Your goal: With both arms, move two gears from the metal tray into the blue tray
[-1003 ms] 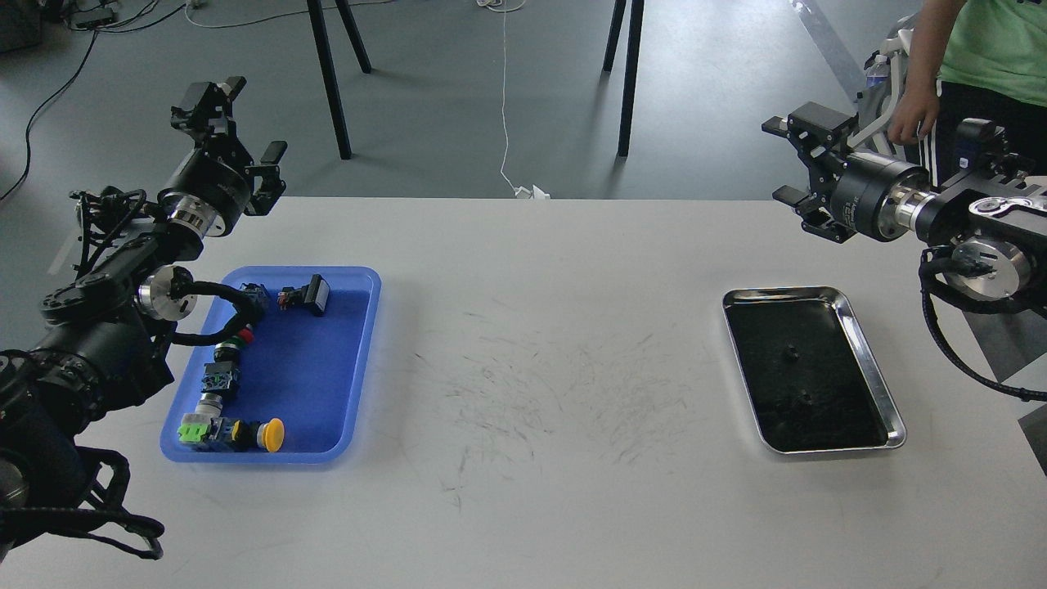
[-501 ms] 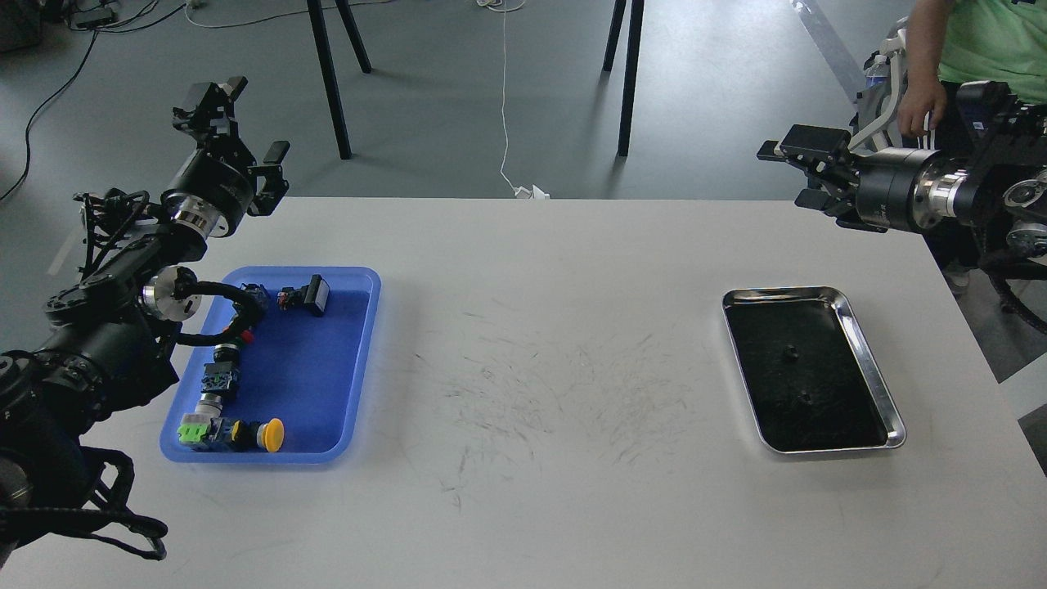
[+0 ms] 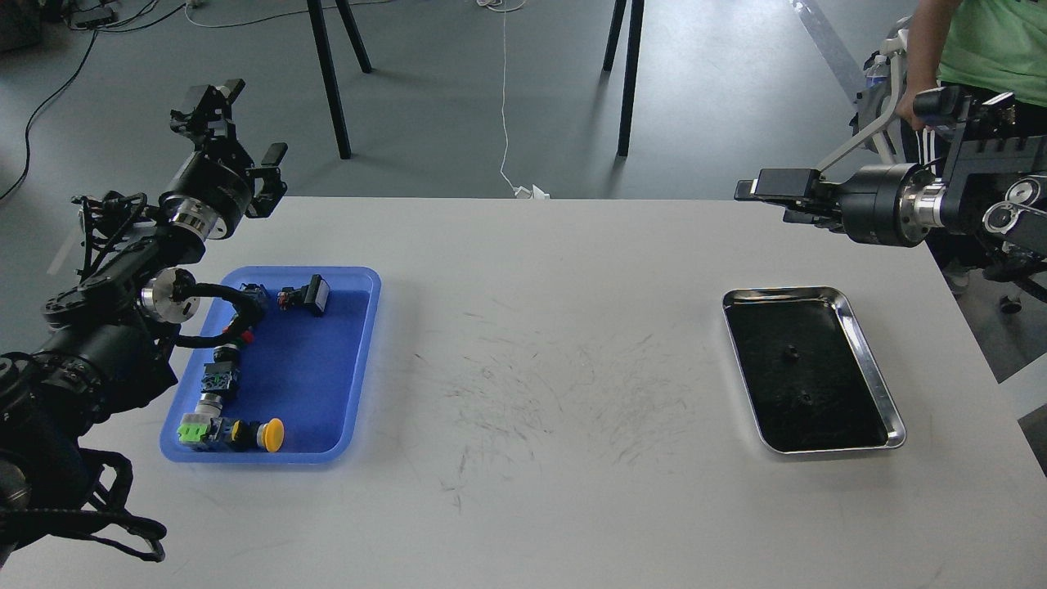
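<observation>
The metal tray point(image 3: 896, 419) lies on the right side of the white table point(image 3: 532, 327), and everything else is placed from it. Two gears rest apart on its dark inside: one gear point(image 3: 791, 354) near the middle, the other gear point(image 3: 805, 399) nearer the robot. Nothing touches them.

The right gripper point(image 3: 765, 190) hangs over the table's far edge, beyond the metal tray's far rim and well above it, pointing left. It is seen side-on, so whether its fingers are spread or pressed together cannot be told. Both gears lie well apart from it, on the near side.

Far to the left of the metal tray sits the blue tray point(image 3: 360, 368), holding a black rectangular connector point(image 3: 307, 296) at its far end and a row of push-button switches along its left side, among them a yellow-capped switch point(image 3: 270, 434) and a green-ended switch point(image 3: 195, 431). The left gripper point(image 3: 241, 119) is raised beyond the blue tray's far-left corner, its fingers point(image 3: 273, 153) spread wide and holding nothing, the whole table's width away from the gears.
</observation>
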Controlling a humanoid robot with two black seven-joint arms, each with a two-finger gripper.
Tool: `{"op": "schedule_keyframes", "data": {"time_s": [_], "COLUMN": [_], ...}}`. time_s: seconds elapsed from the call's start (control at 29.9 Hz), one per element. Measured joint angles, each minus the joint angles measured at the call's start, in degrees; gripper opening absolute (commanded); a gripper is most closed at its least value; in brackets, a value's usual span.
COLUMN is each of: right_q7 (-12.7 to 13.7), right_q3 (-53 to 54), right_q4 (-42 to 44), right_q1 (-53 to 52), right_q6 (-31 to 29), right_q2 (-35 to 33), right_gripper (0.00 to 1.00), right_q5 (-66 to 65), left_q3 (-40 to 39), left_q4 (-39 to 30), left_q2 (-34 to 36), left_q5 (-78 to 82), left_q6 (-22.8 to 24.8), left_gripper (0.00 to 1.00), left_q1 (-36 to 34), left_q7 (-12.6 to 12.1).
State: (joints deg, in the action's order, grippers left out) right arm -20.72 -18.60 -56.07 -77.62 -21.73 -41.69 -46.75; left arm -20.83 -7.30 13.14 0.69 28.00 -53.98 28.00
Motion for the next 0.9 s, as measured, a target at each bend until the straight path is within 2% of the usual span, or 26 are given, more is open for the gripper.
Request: {"op": "schedule_keyframes", "data": {"time_s": [0.17, 0.27, 0.43, 0.9], "right_q7": [-5.47, -7.00, -7.27, -7.29], "right_q3": [-0.26, -0.29, -1.34, -1.56], "right_q4": [-2.16, -2.63, -0.12, 3.72], "right_q1": [0.02, -0.10, 1.03, 9.60], "right_q6": [-3.01, -4.50, -5.05, -4.43], "right_q2": [-1.07, -2.32, -2.96, -2.58], "right_gripper": [0.97, 0.97, 0.97, 0.94], "right_q5": [-12.75, -19.36, -27.25, -30.70], "left_q3": [0.00, 0.00, 0.00, 0.00], "left_q4": [0.00, 0.00, -0.01, -0.01], "left_q2": [-0.03, -0.04, -0.12, 0.01], "left_q5": [-0.15, -0.16, -0.16, -0.16], "left_q6": [0.00, 0.00, 0.00, 0.00], "left_gripper": [0.98, 0.98, 0.98, 0.98], "left_q1": [0.07, 0.10, 0.12, 0.29], "left_q7": [0.00, 0.00, 0.00, 0.00]}}
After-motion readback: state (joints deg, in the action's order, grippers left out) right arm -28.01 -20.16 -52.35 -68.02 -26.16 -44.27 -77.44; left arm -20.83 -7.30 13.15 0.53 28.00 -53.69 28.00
